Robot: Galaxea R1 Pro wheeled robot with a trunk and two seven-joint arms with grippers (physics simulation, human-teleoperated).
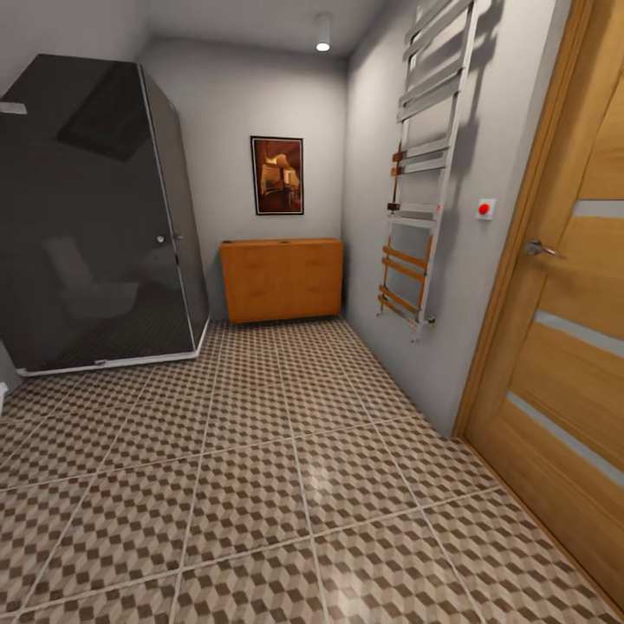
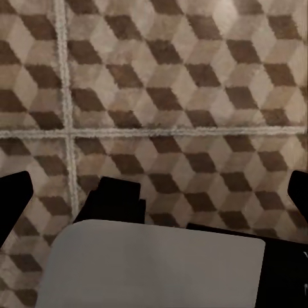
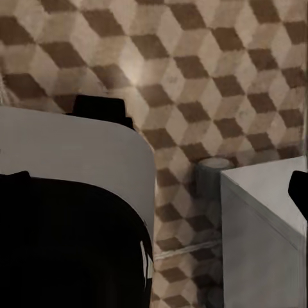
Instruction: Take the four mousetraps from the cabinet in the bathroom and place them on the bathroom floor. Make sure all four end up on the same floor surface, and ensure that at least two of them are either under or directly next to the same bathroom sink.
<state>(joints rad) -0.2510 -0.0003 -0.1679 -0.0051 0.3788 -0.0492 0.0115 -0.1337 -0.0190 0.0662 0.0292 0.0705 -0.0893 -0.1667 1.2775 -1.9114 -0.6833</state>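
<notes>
The orange-brown cabinet (image 1: 280, 279) stands against the far wall, its front shut and small dark things on its top. Those are likely mousetraps, and the bathroom sink is out of view. The cube-patterned bathroom floor (image 1: 260, 485) stretches from me to the cabinet. My left gripper (image 2: 154, 199) hangs open over the tiles, its black fingertips (image 2: 11, 199) far apart with nothing between them. My right gripper (image 3: 154, 192) is also open above the floor, one fingertip (image 3: 300, 192) at the picture's edge, beside grey and black parts of my own body (image 3: 70, 147).
A dark glass shower cabin (image 1: 95, 217) fills the left corner. A towel rail (image 1: 425, 173) hangs on the right wall, and a wooden door (image 1: 563, 347) stands nearer on the right. A framed picture (image 1: 277, 175) hangs above the cabinet.
</notes>
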